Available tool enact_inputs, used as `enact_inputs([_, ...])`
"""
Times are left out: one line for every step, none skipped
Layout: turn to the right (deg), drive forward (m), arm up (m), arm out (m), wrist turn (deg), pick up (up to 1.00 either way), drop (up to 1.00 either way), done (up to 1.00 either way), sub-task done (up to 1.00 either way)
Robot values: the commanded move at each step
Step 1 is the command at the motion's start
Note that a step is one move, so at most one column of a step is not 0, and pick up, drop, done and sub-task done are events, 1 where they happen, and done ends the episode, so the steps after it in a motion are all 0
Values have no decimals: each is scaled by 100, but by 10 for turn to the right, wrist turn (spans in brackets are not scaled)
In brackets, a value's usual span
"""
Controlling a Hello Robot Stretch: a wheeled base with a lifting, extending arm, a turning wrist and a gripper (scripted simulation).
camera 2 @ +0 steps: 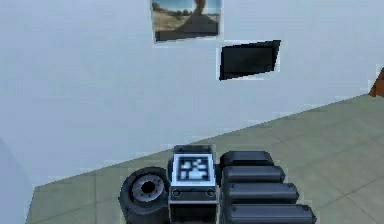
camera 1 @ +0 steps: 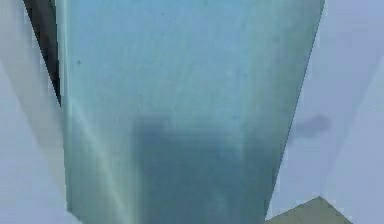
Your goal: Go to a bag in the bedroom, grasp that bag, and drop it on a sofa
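Where the robot stands: close against a pale blue-green panel [camera 1: 190,110], perhaps a door, which rises ahead in the forward view with white wall on either side; a sliver of floor [camera 1: 320,212] shows at the panel's lower right corner.
Bag: neither its place nor its long axis can be told, so which way it lies from the gripper is unknown; I judge that finding the bedroom is the step in hand.
Gripper [camera 2: 145,192]: a dark round body low over the floor, just left of the white marker square [camera 2: 193,168]; its far end cannot be made out, so I cannot tell whether it holds anything.
Arm [camera 2: 262,190]: short, stacked dark segments at the arm side view's bottom edge.
Wall [camera 2: 90,90]: a picture [camera 2: 186,18] hangs near its upper edge, with a dark rectangle [camera 2: 249,59] below and right of it, apart.
Counts: one panel, one picture, one dark rectangle, one marker square, one gripper.
Next move: probably calls for turning the base away from the panel.
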Motion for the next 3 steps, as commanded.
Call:
enact_inputs([0, 90, 0, 0, 0, 0, 0, 0, 0])
enact_inputs([210, 0, 0, 0, 0, 0, 0, 0, 0])
enact_inputs([0, 35, 0, 0, 0, 0, 0, 0, 0])
